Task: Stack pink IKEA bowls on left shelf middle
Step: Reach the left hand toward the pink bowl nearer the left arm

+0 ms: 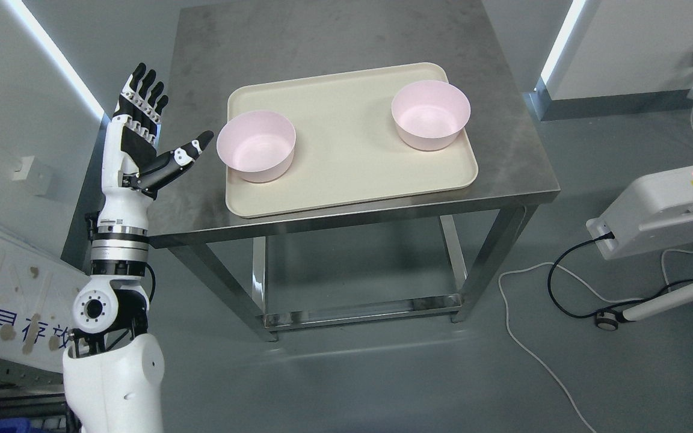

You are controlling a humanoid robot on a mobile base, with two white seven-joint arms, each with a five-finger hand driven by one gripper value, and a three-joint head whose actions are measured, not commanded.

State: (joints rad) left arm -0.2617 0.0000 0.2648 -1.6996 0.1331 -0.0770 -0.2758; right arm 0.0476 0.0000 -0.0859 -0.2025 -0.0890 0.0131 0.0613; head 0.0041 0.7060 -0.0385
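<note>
Left robot hand [142,129] is up at the counter's left edge, palm turned toward the bowls, four fingers [142,90] straight, thumb [181,156] splayed out to the right. Wide open, holding nothing. I read that as a pre-grasp: thumb opposite the fingers leaves a gap wide enough to take a bowl wall.

Near pink bowl [256,146] sits upright at the left edge of the beige tray [346,168], just beside my thumb tip, not touching. Second pink bowl [431,114] is upright near the tray's far right corner, well apart from the first. Both look empty, neither nested, so no stacking is done yet. The near one is the obvious first pick, since it's the only one close to this arm.

Tray lies on the steel counter [322,36], slightly skewed to its edges.

Around: white machine [665,204] at right, with a black cable [569,276] and white cable [539,355] looping on the floor, clear of the counter. Nothing stands between hand and bowl.

Concerns: the tray lip is low and the bowl sits right at it, so a sideways approach could nudge the bowl rather than wrap it. The target shelf isn't in frame (can't tell where it stands), and the right arm isn't visible either.
</note>
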